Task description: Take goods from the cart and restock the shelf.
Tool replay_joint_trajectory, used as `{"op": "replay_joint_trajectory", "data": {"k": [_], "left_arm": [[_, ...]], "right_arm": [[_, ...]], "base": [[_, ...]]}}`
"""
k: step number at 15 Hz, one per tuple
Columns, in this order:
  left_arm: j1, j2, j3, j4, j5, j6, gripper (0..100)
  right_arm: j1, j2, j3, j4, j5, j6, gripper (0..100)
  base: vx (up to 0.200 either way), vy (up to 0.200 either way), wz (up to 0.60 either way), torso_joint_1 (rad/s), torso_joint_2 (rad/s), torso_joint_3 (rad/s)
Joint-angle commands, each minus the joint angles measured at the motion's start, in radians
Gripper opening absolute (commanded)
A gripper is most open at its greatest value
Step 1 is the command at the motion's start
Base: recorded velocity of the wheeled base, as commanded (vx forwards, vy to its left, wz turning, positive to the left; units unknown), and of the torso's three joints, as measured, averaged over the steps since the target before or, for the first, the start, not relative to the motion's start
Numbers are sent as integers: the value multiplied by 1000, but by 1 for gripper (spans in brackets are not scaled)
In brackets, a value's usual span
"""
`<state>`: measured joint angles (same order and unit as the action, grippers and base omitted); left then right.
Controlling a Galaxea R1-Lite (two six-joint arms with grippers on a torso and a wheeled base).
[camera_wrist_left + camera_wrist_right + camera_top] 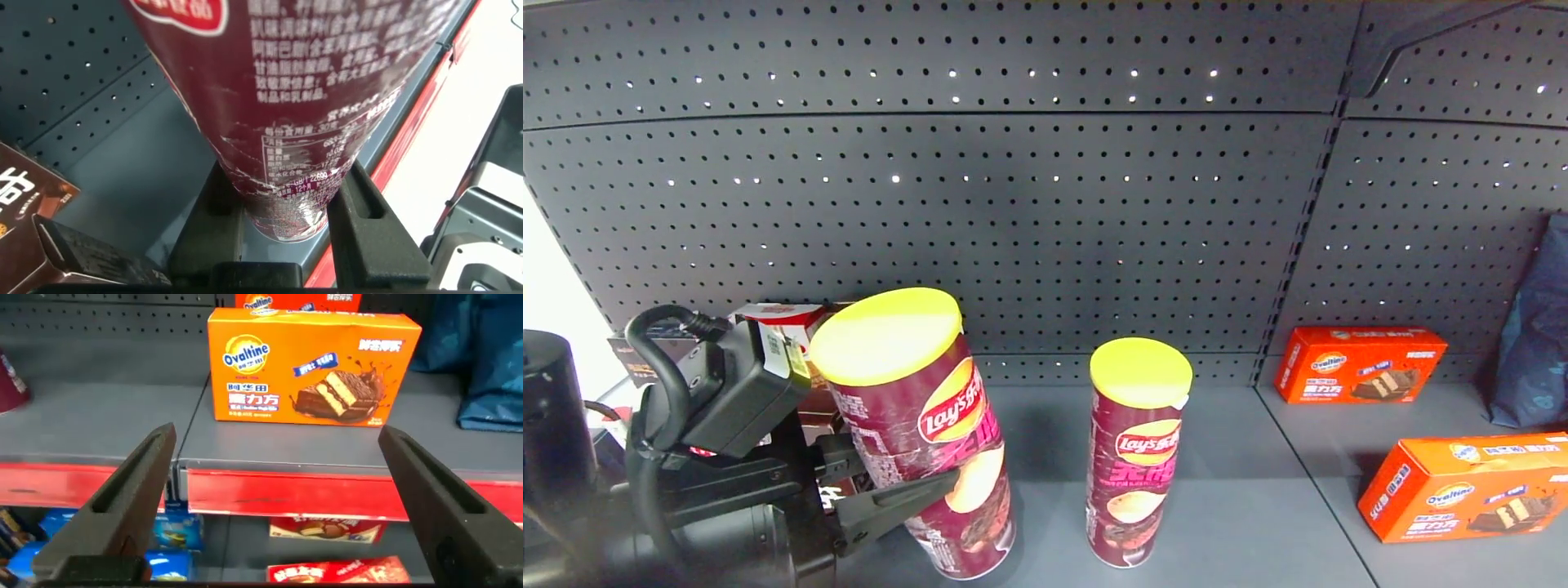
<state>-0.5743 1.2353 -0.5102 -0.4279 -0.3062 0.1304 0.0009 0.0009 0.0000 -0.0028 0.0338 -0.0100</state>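
At the far left the left arm comes in low and level from the side, its camera block riding on top of the wrist, and the left claw [898, 478] is clamped round the lower half of a maroon chip can [915, 433] with a yellow lid. One dark finger [907, 494] lies across the can's front; the other is tucked behind it. In the left wrist view the two fingers [368, 220] press against either side of the can [286, 122] close to its base. The can is tilted, lid leaning back and to the left, with its base down by the front edge of the grey shelf [1233, 490]; whether it rests on the board I cannot tell. Behind the arm some boxes are stacked against the pegboard [1054, 220], the top one red and white [784, 322]. Just to the right, apart from the held one, a second can [1137, 453] stands upright on the shelf. Further right lie two orange boxes, one at the back [1360, 363] and one nearer the front [1470, 486], with a dark blue bag [1535, 327] at the far right. The right claw [278, 498] is held level in front of the shelf's red edge strip [327, 494], spread wide with nothing between its fingers [122, 506], facing the front orange box [310, 363].
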Motion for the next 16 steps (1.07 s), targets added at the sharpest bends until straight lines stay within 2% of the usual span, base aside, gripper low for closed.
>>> {"op": "replay_joint_trajectory", "data": {"k": [1,5,8,11,14,16], "left_arm": [[4,3,12,1,1,0,0],[34,3,-17,-2,1,3,0],[85,59,-113,0,13,6,0],[105,139,-212,8,-2,20,0],[109,204,-269,9,-88,40,0],[122,254,-356,121,-162,43,0]], "right_arm": [[1,-1,0,0,0,10,100],[1,-1,0,0,0,10,100],[1,-1,0,0,0,10,100],[1,-1,0,0,0,10,100],[1,-1,0,0,0,10,100],[1,-1,0,0,0,10,100]], "base": [[0,0,0,0,0,0],[0,0,0,0,0,0],[0,0,0,0,0,0],[0,0,0,0,0,0],[0,0,0,0,0,0],[0,0,0,0,0,0]]}}
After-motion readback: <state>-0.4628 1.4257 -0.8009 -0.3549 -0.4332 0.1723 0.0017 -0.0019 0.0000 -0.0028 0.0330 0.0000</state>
